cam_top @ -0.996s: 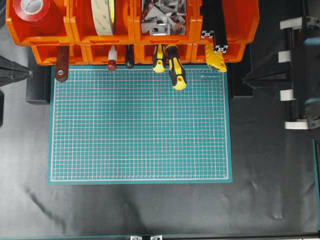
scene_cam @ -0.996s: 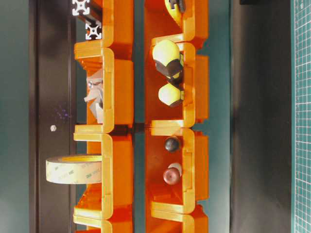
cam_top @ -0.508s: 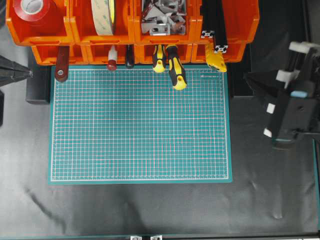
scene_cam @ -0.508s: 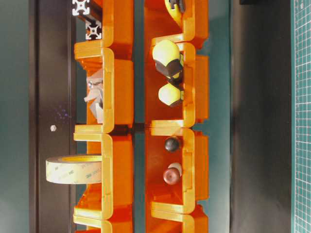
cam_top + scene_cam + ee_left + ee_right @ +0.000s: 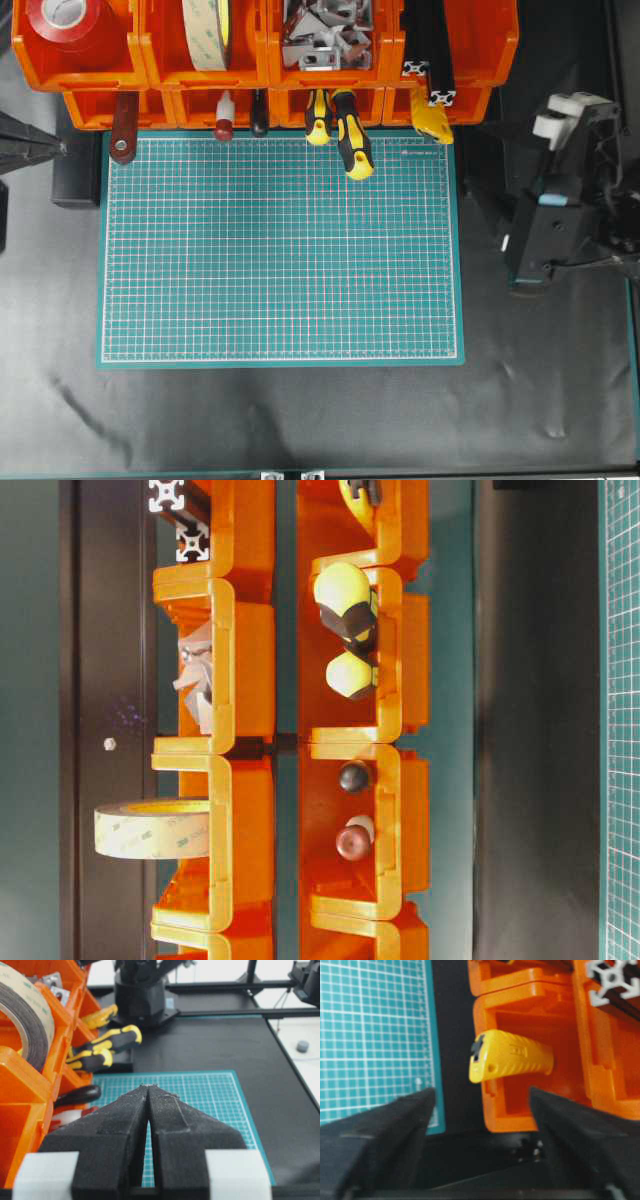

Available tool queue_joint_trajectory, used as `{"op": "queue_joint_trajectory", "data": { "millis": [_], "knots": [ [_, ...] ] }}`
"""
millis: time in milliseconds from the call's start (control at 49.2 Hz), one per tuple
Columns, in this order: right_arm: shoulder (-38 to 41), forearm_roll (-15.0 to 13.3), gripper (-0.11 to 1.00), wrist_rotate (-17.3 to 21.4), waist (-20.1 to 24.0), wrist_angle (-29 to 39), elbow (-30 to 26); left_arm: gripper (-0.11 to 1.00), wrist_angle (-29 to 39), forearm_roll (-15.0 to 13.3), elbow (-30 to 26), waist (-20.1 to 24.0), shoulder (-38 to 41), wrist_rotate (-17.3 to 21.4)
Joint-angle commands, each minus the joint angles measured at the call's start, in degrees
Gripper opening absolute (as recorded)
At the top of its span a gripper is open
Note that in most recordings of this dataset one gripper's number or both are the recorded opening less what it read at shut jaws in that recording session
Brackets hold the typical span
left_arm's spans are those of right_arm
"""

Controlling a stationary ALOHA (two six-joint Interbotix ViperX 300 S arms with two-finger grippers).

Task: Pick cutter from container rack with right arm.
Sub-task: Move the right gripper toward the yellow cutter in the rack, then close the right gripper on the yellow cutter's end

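Right arm (image 5: 560, 200) sits at 3 o'clock off the mat (image 5: 280, 250), its gripper (image 5: 482, 1125) aimed at the rack (image 5: 450, 45) with jaws spread wide and empty. Cutter (image 5: 510, 1057) lies in the lower right bin, tip protruding, untouched. Left gripper (image 5: 148, 1091) rests at 9 o'clock, jaws pressed together.

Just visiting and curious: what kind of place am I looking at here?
Probably a workshop bench for robot tests: orange storage bins holding tools such as screwdrivers and tape, with a green cutting mat laid in front.
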Motion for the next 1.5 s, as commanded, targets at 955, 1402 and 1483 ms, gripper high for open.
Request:
{"op": "queue_joint_trajectory", "data": {
  "millis": [955,1402,1483],
  "knots": [
    [9.9,-7.1,0.73,1.6,-13.7,-11.4,2.3,0.00,-0.4,0.3,-0.4,1.1,-2.2,-1.3],
    [9.9,-7.1,0.34,7.9,-11.7,-10.9,1.9,0.00,-0.4,0.2,-0.2,1.1,-1.9,-1.8],
    [9.9,-7.1,0.34,8.5,-10.1,-9.5,1.1,0.00,-0.3,0.2,-0.1,1.1,-2.0,-1.8]
  ]
}}
